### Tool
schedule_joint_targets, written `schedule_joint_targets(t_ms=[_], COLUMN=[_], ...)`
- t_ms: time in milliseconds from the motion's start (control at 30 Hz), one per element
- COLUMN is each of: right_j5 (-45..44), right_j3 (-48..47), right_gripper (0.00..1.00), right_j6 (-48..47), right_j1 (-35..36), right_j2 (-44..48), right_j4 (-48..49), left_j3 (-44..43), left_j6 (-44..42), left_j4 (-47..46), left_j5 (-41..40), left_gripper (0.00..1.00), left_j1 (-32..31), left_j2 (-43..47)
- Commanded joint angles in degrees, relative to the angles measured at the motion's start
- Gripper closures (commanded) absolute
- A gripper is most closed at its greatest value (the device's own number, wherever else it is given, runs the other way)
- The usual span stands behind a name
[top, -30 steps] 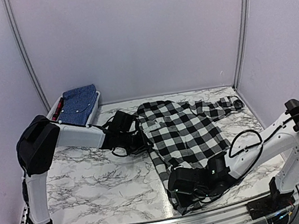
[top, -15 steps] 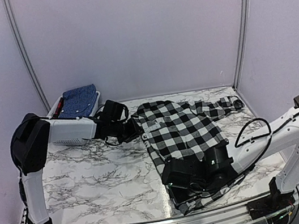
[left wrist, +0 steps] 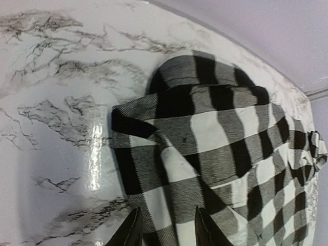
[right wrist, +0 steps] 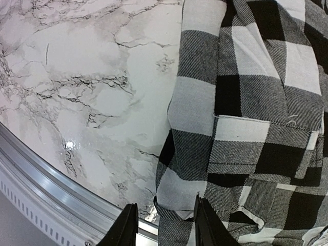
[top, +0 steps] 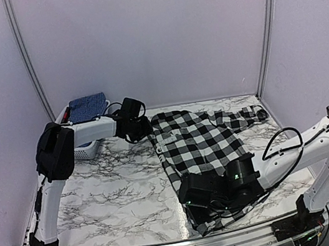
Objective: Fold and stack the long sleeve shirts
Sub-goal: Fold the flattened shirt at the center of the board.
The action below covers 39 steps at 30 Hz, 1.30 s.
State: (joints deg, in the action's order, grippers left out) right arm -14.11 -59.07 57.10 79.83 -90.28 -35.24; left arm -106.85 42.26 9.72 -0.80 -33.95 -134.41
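The black-and-white checked shirt (top: 202,142) lies spread on the marble table, running from the far middle to the near rail, with one sleeve stretched to the far right. My left gripper (top: 143,126) is open at the shirt's far left corner. In the left wrist view the cloth (left wrist: 215,138) lies flat between its gripper's (left wrist: 166,233) parted fingers. My right gripper (top: 190,199) is open at the near hem. In the right wrist view the folded hem (right wrist: 256,102) lies between its gripper's (right wrist: 165,225) fingers. The blue printed shirt (top: 86,106) lies folded in the basket.
The white slotted basket (top: 87,150) stands at the far left corner of the table, behind my left arm. The metal rail (right wrist: 46,174) runs along the near edge, close under the right gripper. Bare marble (top: 106,189) lies left of the shirt.
My left gripper has moved back along the shirt's left edge to its far corner, the arm swinging toward the basket. My right gripper has risen slightly at the near hem.
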Motion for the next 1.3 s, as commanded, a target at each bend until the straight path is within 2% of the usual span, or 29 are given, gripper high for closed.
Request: schedule_joint_targets(t_ms=[0, 400, 733, 867, 933, 1000, 1267], right_j5=[0.46, 1.33, 0.73, 1.08, 1.37, 1.34, 2.9], right_j3=[0.4, -1.9, -0.49, 0.27, 0.31, -0.36, -14.4], right_gripper=[0.65, 0.61, 0.61, 0.7, 0.84, 0.98, 1.0], right_j6=[0.1, -0.38, 1.96, 2.38, 2.5, 2.29, -3.68], right_j1=[0.83, 3.29, 4.42, 4.95, 5.06, 5.07, 5.05], right_j2=[2.1, -3.43, -8.74, -10.12, -10.54, -10.7, -15.16], right_j4=[-1.77, -1.07, -2.38, -2.28, -2.0, -2.06, -2.01], left_j3=[-3.93, -7.25, -9.03, -9.63, -10.03, -10.42, -11.64], left_j6=[0.29, 0.76, 1.69, 1.47, 1.25, 0.97, -2.69], left_j4=[6.05, 6.67, 6.73, 6.72, 6.73, 6.77, 6.79], left_j5=[-4.81, -6.4, -6.41, -6.7, -6.8, -6.93, -7.47], left_gripper=[0.65, 0.66, 0.82, 0.93, 0.99, 1.0, 1.0], left_j1=[-0.14, -1.0, -1.71, -1.73, -1.58, -1.39, 0.93], left_j2=[-4.33, -9.32, -11.89, -11.98, -12.02, -11.84, -9.04])
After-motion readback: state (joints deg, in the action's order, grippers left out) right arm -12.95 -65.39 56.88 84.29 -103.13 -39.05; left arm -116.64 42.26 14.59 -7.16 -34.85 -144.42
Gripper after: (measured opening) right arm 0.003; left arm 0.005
